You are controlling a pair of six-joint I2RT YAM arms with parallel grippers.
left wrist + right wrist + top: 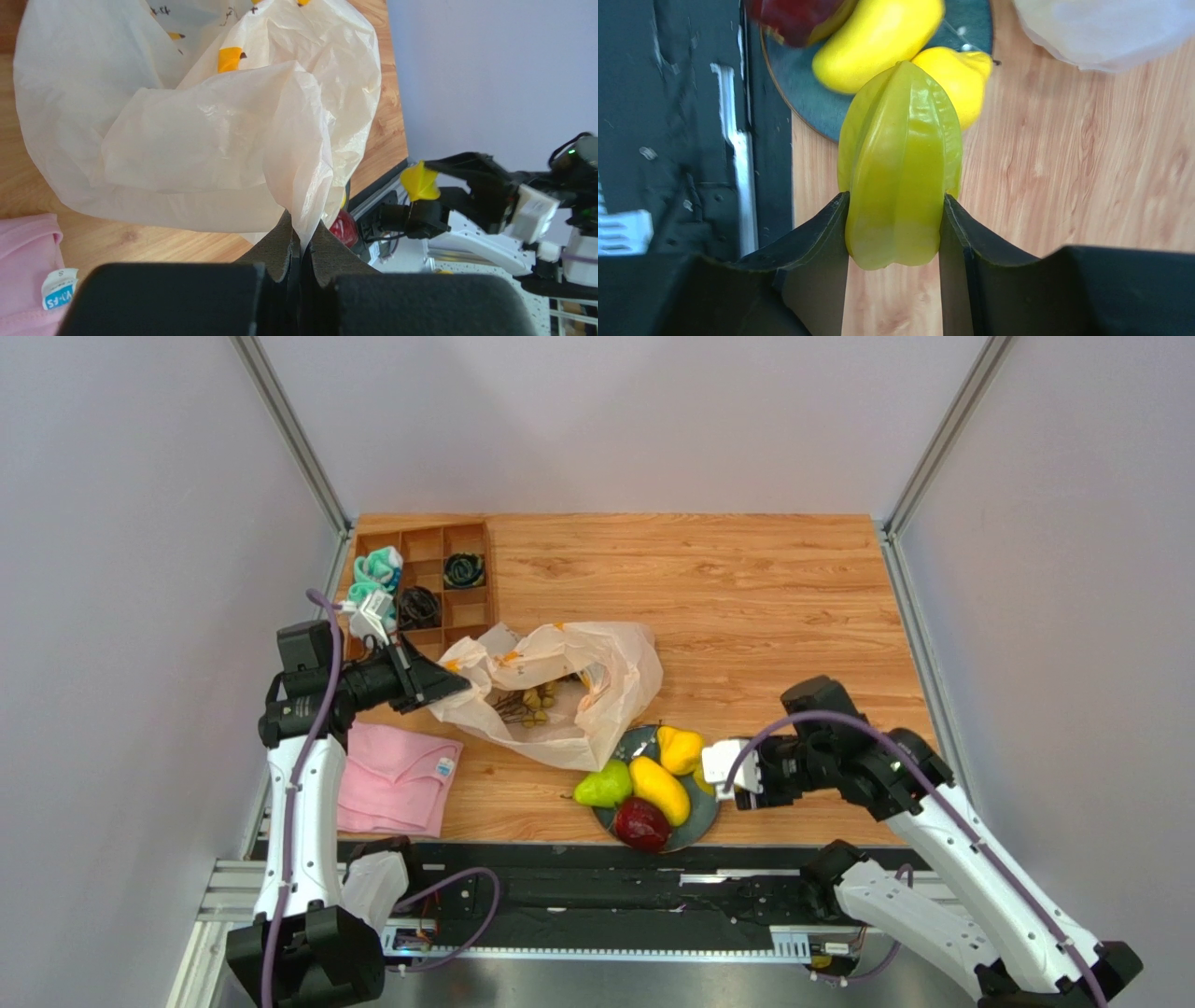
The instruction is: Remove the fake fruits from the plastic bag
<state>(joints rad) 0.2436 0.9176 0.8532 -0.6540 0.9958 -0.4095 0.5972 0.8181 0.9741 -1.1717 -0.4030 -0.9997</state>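
Observation:
The crinkly cream plastic bag lies mouth-open at mid-table, with a pale grape bunch showing inside. My left gripper is shut on the bag's left edge, holding it up. On the dark plate lie a green pear, a yellow mango, a dark red apple and a yellow fruit. My right gripper is shut on a ribbed yellow-green fruit just over the plate's right rim.
A folded pink cloth lies left of the plate. A wooden divided tray with rolled socks stands at the back left. A black rail runs along the table's near edge.

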